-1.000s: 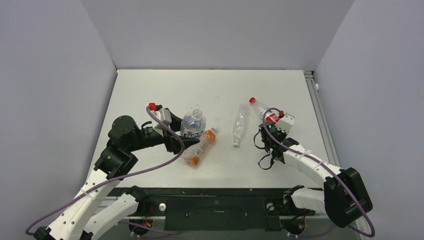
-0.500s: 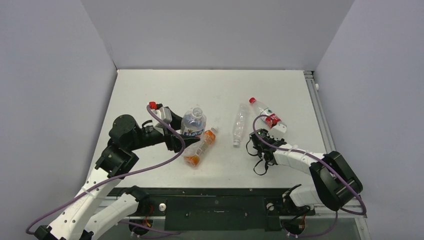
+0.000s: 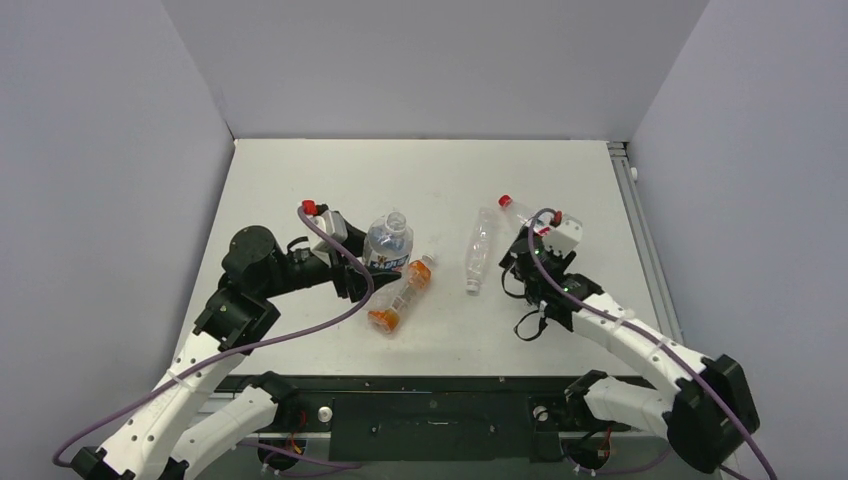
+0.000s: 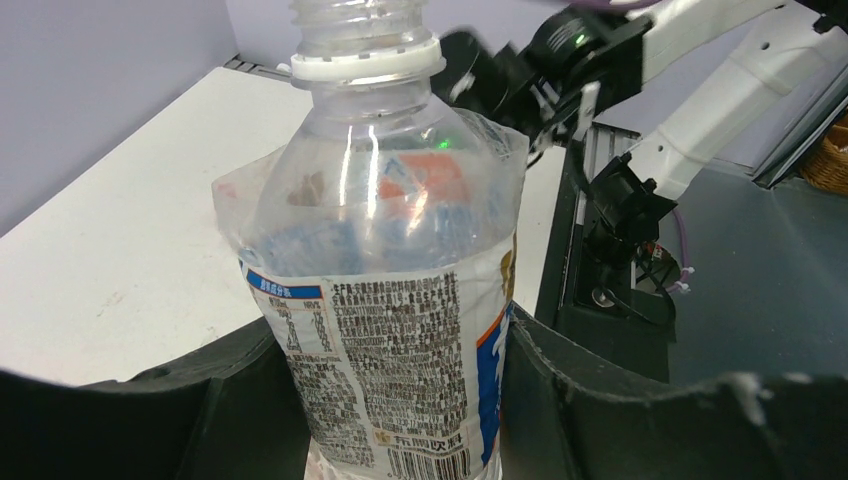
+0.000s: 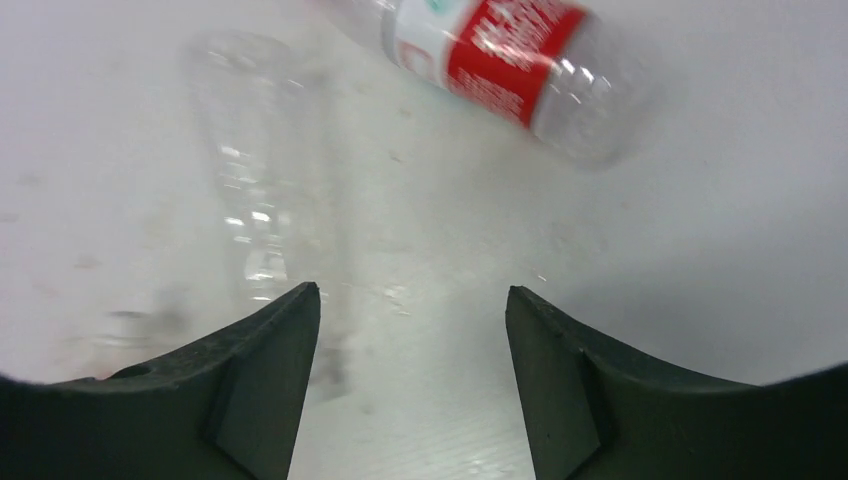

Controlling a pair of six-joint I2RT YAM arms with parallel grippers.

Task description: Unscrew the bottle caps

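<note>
My left gripper [image 3: 368,272] is shut on the labelled body of an upright clear bottle [image 4: 385,300], whose threaded neck [image 4: 358,20] carries no cap. Beside it lies an orange bottle [image 3: 398,298] with a whitish cap [image 3: 427,261]. A clear bottle [image 3: 478,248] lies at mid-table, and in the right wrist view it is a blurred clear bottle [image 5: 255,180]. The red-labelled bottle [image 5: 505,55] lies further right, its red cap [image 3: 505,200] pointing away from me. My right gripper [image 5: 410,300] is open over bare table, near that bottle's base, with nothing between its fingers.
The white table [image 3: 330,170] is walled in grey on three sides. A metal rail [image 3: 640,230] runs along its right edge. Purple cables loop from both arms. The arm bases and a black bar [image 3: 430,405] line the near edge.
My right gripper has gone from shut to open, and its arm has swung in toward me and back beside the red-labelled bottle. The left arm and its bottle have stayed put.
</note>
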